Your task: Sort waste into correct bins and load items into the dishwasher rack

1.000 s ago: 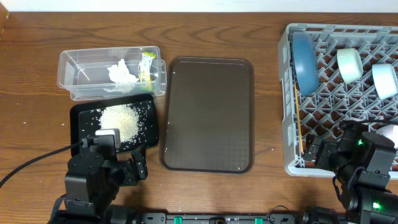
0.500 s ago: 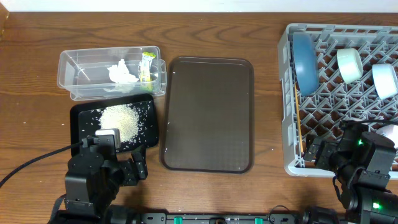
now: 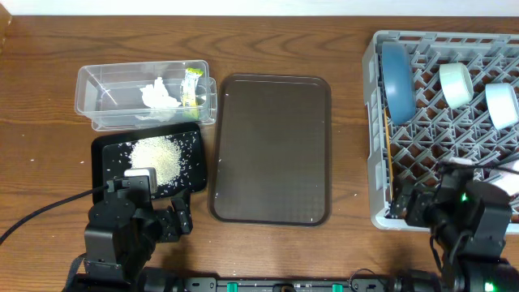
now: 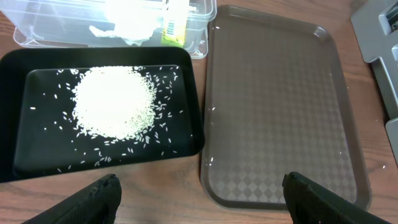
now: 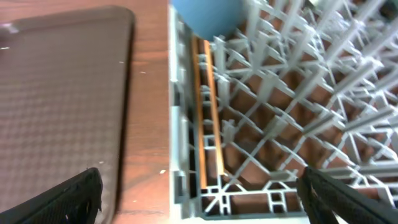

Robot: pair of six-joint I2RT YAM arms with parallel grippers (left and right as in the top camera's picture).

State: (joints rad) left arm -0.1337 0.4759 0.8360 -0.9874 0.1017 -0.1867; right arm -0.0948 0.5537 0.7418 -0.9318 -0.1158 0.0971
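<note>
The clear tub (image 3: 105, 93) holds the crumpled white tissue (image 3: 160, 94) and the yellow-green wrapper (image 3: 192, 86). The black tray (image 3: 101, 150) holds the rice grains (image 3: 158, 156). The grey rack (image 3: 381, 122) holds the dark blue plate (image 3: 397, 77), mint-green bowl (image 3: 456, 83), light blue bowl (image 3: 501, 105) and chopsticks (image 3: 389, 166) along its left wall. The cup (image 3: 509, 182) is partly hidden behind my right arm. My left gripper (image 3: 172, 221) is open and empty at the table front, below the black tray (image 4: 193, 99). My right gripper (image 5: 205, 199) is open and empty over the rack's (image 5: 298, 93) front left corner, above the chopsticks (image 5: 207, 112).
A large dark brown serving tray (image 3: 272, 148) lies between the bins and the rack; it also shows in the left wrist view (image 4: 280, 99) and in the right wrist view (image 5: 62, 93). A black cable (image 3: 40, 215) runs across the table at the front left.
My right arm has drawn back slightly toward the table front. The left arm has not moved.
</note>
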